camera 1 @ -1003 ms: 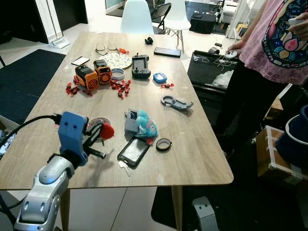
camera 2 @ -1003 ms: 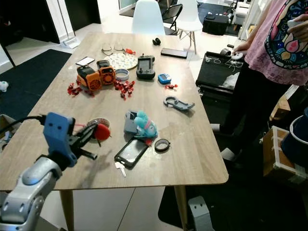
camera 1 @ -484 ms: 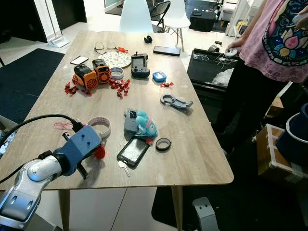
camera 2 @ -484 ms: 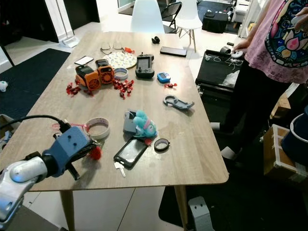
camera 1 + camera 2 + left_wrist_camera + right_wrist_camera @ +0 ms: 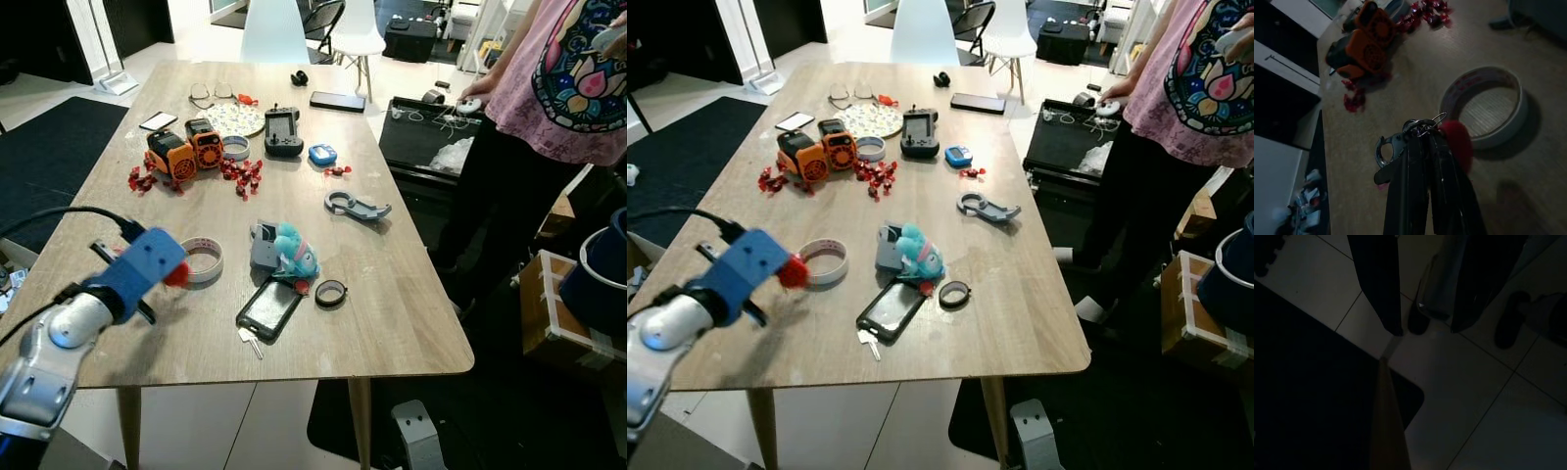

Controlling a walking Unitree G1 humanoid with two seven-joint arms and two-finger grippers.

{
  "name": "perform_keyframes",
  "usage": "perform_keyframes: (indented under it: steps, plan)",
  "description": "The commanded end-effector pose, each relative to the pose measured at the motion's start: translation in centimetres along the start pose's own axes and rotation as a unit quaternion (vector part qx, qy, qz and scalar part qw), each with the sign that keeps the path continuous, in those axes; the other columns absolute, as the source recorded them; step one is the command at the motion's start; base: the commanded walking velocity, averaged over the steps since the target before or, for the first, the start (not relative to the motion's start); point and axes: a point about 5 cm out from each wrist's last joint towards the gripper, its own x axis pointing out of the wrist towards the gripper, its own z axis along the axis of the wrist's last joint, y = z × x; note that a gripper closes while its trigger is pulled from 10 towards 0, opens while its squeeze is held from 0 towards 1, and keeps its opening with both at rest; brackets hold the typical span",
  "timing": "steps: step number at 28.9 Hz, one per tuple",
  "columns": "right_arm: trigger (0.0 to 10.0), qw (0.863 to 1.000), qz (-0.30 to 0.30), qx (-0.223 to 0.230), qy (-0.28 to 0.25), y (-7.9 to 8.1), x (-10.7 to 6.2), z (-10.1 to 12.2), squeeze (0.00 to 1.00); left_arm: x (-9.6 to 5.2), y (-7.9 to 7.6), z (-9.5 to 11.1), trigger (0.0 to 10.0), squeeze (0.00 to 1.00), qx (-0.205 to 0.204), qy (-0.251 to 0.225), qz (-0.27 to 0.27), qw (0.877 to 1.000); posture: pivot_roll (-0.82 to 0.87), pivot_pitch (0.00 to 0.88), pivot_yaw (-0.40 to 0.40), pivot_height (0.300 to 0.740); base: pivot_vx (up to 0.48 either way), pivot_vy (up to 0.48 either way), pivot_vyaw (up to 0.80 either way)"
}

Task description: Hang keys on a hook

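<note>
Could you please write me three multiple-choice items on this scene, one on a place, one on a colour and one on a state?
1. Where does the white roll of tape lie?
A. on the wooden table, beside the left gripper
B. on the dark floor mat
C. on the white chair

2. What colour is the round pom-pom on the metal key ring?
A. blue
B. red
C. yellow

3. How does the left gripper stand?
A. wide open over the tape
B. shut on the key ring
C. resting open on the black phone

Answers: 1 A, the roll lies flat on the tabletop next to the gripper; 2 B, it shows red in the wrist and head views; 3 B, the black fingers are closed with the ring at their tips.
</note>
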Motion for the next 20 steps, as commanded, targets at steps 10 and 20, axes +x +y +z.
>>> perform_keyframes:
  steps: [10, 20]
  plan:
    - [10.0, 1.0, -0.001, 0.002, 0.009, 0.0, -0.1, -0.5, 0.0, -0.2, -3.4, -0.1, 0.0, 0.0, -0.11, 0.006, -0.116, 0.987, 0.08, 0.079, -0.056, 0.74, 0.0, 0.0, 0.0]
    - [10.0, 1.0, -0.002, 0.004, 0.01, 0.1, -0.2, -0.6, 0.0, 0.3, -3.0, 0.9, 0.0, 0.0, -0.299, -0.012, -0.102, 0.949, 0.08, 0.083, -0.054, 0.74, 0.0, 0.0, 0.0]
